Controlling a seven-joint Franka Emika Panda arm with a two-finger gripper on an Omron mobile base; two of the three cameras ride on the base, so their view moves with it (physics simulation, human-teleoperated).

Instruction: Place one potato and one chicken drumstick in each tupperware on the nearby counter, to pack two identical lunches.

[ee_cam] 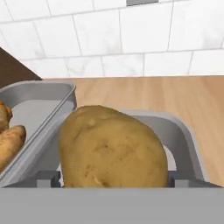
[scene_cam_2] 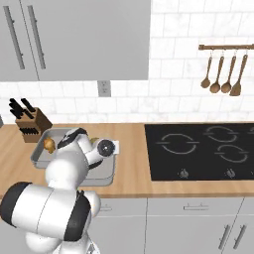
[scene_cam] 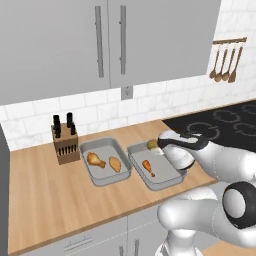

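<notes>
Two grey tupperware trays lie side by side on the wooden counter (scene_cam: 45, 195). The left tupperware (scene_cam: 86, 148) holds a drumstick (scene_cam: 95, 160) and a potato (scene_cam: 115, 164). In the right tupperware (scene_cam: 167, 181) lies another drumstick (scene_cam: 148, 167). My gripper (scene_cam: 157, 145) hovers over the far end of the right tupperware, shut on a second tan potato (scene_cam: 152, 144). In the hand view this potato (ee_cam: 111, 146) fills the gap between the fingertips of the gripper (ee_cam: 113, 180), above the right tupperware's rim (ee_cam: 186, 133). The left tupperware's rim (ee_cam: 41, 94) is on the left.
A knife block (scene_cam: 65, 142) stands left of the trays by the tiled wall. The black cooktop (scene_cam_2: 198, 149) lies to the right. Wooden utensils (scene_cam_2: 223, 74) hang on the wall above it, and grey wall cabinets (scene_cam: 105, 40) hang over the counter.
</notes>
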